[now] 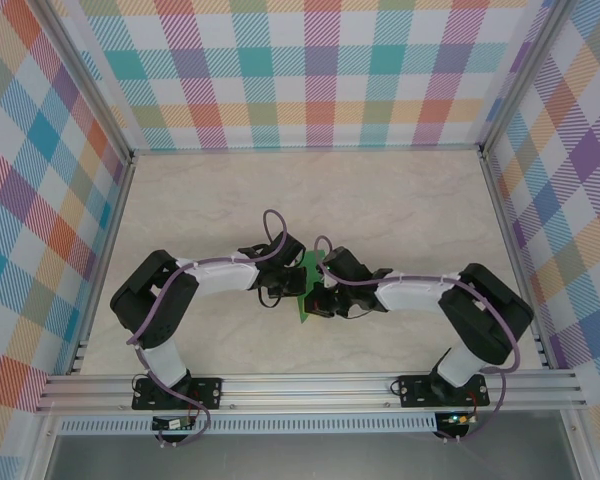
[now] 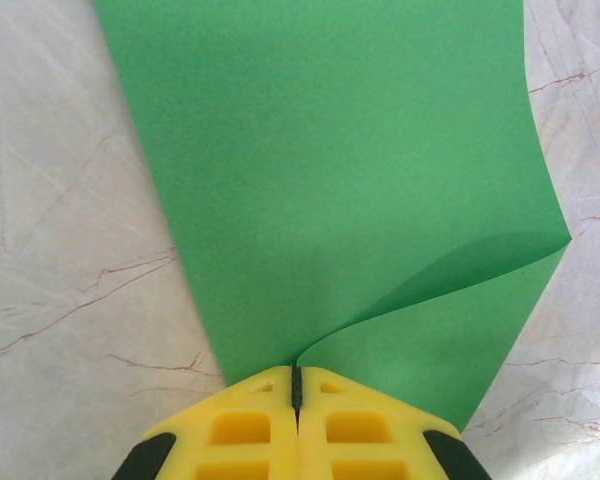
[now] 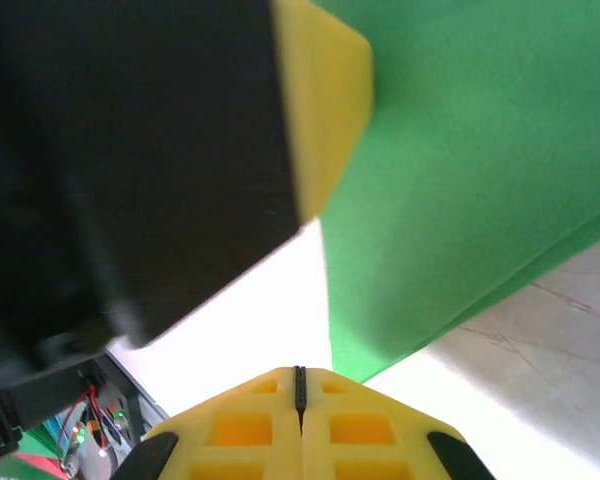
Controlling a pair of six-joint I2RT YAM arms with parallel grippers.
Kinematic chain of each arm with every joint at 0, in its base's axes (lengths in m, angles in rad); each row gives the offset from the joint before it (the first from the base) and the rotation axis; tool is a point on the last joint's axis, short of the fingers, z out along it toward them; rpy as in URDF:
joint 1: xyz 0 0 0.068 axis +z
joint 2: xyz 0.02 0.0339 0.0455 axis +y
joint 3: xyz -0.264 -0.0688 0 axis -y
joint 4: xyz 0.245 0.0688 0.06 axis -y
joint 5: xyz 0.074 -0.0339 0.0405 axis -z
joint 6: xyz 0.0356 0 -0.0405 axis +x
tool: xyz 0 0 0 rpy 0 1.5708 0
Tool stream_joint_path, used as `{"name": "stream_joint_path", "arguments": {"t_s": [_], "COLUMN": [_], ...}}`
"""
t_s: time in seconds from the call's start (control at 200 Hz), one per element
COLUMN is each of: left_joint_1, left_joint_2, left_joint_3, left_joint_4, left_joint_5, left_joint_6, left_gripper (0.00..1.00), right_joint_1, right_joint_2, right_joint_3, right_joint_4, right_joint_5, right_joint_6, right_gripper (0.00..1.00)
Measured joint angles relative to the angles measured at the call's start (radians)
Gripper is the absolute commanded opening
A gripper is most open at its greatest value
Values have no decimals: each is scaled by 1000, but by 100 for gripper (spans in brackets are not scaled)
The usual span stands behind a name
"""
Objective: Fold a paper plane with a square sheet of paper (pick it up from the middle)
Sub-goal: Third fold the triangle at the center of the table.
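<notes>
**Operator:** What does the paper look like right now?

**Spotter:** Your sheet of paper (image 2: 330,180) is plain bright green with no print. From the left wrist you see it spread broad and smooth away from the fingertips. Its lower right part curls over in a soft roll rather than a sharp crease.

**Operator:** And where is it?

**Spotter:** It is between your two arms, about the middle of the desk (image 1: 400,210) and a little toward the near side. From above it reads as a narrow green sliver, partly hidden by the grippers. I cannot tell whether it touches the desk.

**Operator:** How are the grips?

**Spotter:** Your left end effector (image 2: 296,385) is closed tight. Its yellow fingers (image 2: 260,400) are pressed together on the near edge of the sheet, which comes straight out of the seam. Your right end effector (image 3: 300,385) is closed too, with its fingers touching. The sheet's lower corner comes down just beside its tip, but I cannot tell whether it nips the paper.

**Operator:** How much room do I have?

**Spotter:** It is tight in the centre. The left one's black body and yellow finger loom just in front of your right wrist camera. Beyond that you have bare desk on the far side and out to both sides. Your elbows stick outward, and the right one is near the checked wall (image 1: 570,180). The left one is near the frame on its side. A metal rail (image 1: 310,385) runs along the near edge by the bases.
</notes>
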Motion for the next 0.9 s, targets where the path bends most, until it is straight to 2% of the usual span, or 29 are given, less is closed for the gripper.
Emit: {"name": "stream_joint_path", "arguments": {"t_s": [0.355, 0.665, 0.9], "left_joint_1": [0, 0, 0], "left_joint_2": [0, 0, 3], "left_joint_3": [0, 0, 8], "left_joint_4": [0, 0, -5], "left_joint_5": [0, 2, 2], "left_joint_6": [0, 1, 6], "left_gripper": [2, 2, 13], "right_joint_1": [-87, -87, -87], "right_joint_2": [-27, 82, 120], "right_joint_3": [3, 84, 91], "right_joint_4": [-51, -69, -85], "right_joint_5": [50, 50, 64], "right_joint_6": [-2, -2, 3], "right_gripper": [3, 2, 2]}}
